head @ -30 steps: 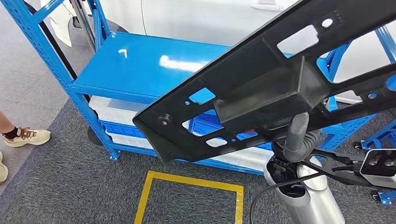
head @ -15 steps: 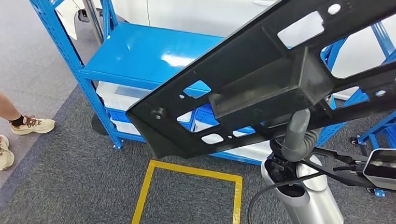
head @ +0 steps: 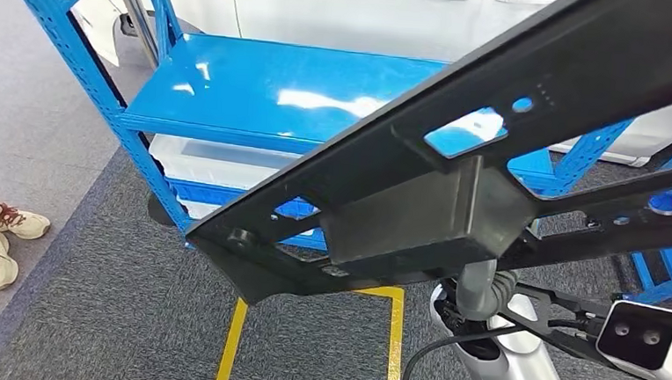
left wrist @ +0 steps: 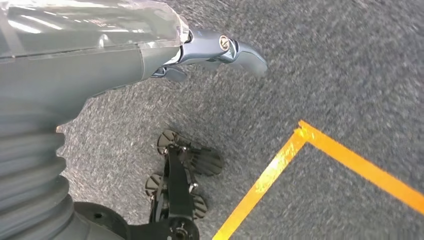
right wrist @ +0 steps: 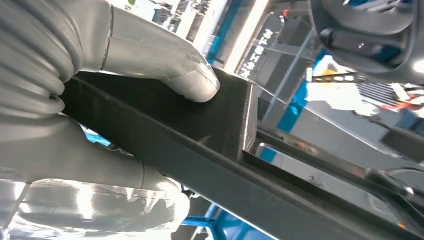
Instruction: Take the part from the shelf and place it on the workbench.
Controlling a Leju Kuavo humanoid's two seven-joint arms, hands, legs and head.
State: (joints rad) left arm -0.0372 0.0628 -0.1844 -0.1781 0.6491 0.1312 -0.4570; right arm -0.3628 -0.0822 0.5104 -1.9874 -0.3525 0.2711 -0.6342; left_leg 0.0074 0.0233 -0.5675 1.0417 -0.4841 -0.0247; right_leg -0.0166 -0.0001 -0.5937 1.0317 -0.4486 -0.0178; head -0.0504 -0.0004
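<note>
Black part, long flat frame with cutouts, tilted, right hand fingers clamped on it

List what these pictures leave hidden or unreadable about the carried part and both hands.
- Black part: its far end runs off the head view's top and right edges.
- Right hand: in the head view the part covers it; in the right wrist view its thumb presses the part and other fingers show below it.
- Left hand: mostly blocked by its own grey cover in the left wrist view.
- Workbench: I cannot locate it.
</note>
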